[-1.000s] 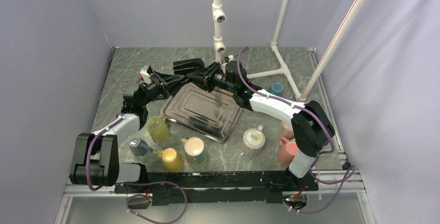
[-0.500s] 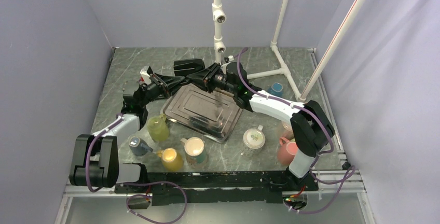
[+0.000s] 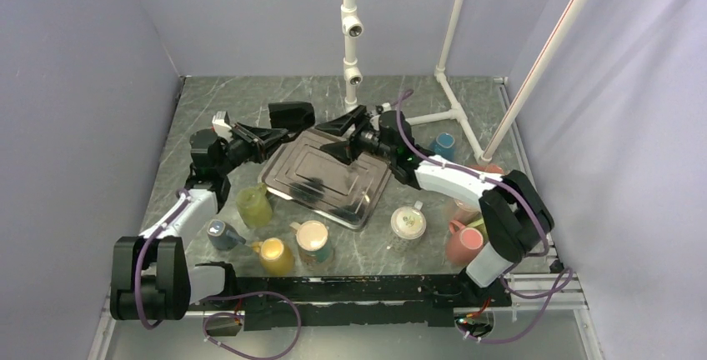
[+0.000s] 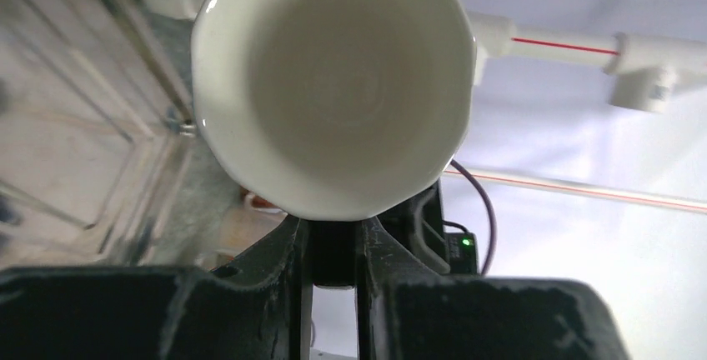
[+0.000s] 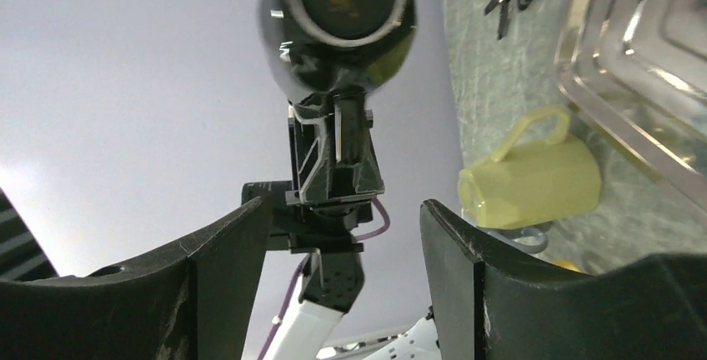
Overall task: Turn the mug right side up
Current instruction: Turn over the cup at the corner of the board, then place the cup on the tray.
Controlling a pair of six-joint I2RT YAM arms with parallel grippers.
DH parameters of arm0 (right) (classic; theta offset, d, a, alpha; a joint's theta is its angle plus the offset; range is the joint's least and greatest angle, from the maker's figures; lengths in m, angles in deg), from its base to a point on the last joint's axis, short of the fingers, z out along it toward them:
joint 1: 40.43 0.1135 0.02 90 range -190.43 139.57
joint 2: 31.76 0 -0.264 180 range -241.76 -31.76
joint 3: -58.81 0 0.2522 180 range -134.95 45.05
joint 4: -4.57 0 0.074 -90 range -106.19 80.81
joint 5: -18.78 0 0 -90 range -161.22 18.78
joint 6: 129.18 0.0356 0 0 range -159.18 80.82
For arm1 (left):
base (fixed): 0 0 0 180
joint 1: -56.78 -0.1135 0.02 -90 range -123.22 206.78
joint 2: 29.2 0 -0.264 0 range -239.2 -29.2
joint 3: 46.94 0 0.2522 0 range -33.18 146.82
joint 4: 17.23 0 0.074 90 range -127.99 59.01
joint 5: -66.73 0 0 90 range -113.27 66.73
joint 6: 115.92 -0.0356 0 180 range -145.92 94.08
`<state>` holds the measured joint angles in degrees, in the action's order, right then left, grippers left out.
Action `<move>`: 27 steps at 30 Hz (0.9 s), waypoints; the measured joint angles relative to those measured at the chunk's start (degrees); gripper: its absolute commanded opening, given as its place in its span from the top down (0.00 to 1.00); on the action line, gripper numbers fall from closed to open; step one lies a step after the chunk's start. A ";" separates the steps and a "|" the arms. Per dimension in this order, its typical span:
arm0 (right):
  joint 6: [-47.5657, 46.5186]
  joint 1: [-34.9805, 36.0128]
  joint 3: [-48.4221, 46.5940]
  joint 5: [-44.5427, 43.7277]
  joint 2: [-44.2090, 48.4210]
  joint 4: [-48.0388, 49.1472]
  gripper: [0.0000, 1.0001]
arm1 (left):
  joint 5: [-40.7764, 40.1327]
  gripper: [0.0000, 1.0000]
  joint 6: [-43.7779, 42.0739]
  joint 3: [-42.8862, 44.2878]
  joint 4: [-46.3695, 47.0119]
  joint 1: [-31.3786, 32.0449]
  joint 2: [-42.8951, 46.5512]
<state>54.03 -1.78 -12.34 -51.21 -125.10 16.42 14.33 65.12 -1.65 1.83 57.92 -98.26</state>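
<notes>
Your right gripper point(image 3: 340, 137) has let go of the black mug point(image 3: 292, 114) and pulled back toward 3 o'clock, and your left arm has carried the mug a little toward 9 o'clock. The right fingers now stand wide apart with nothing between them, hanging over the 12 o'clock edge of the metal tray point(image 3: 367, 197).

Your left gripper point(image 4: 333, 252) alone holds the mug. Its fingers point(image 4: 283, 264) are pinched narrow on a dark part just below the rim, which looks like the handle. The mug is off the table, at the tray's 11 o'clock corner, and it lies on its side. In the left wrist view you look straight into its white inside. In the right wrist view you see its dark glazed base point(image 5: 342, 10) facing the open right gripper point(image 5: 346, 210), clear of both fingers.

At the tray's 8 o'clock a yellow-green mug point(image 3: 254, 206) stands on the marble table point(image 3: 208, 102). More mugs stand along the near edge, from a blue-grey mug point(image 3: 221, 233) at 7 o'clock to a pink mug point(image 3: 460, 242) at 4 o'clock.
</notes>
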 measured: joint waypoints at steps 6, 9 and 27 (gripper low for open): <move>-4.68 -4.37 2.19 -1.60 6.88 -7.98 0.31 | -2.64 0.98 -20.72 11.80 -26.58 -0.72 -0.55; -8.48 -6.67 2.19 -3.28 11.04 -12.50 0.31 | -6.54 0.97 -33.64 22.49 -39.95 -0.07 -2.10; -32.83 -16.13 -3.34 -19.02 20.46 -40.19 0.31 | -22.69 0.97 -79.01 46.66 -74.42 10.36 -25.75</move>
<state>21.20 -17.91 -15.68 -70.22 -104.65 -23.78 -8.36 -13.89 45.01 -72.59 68.28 -124.00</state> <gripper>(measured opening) 0.691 0.210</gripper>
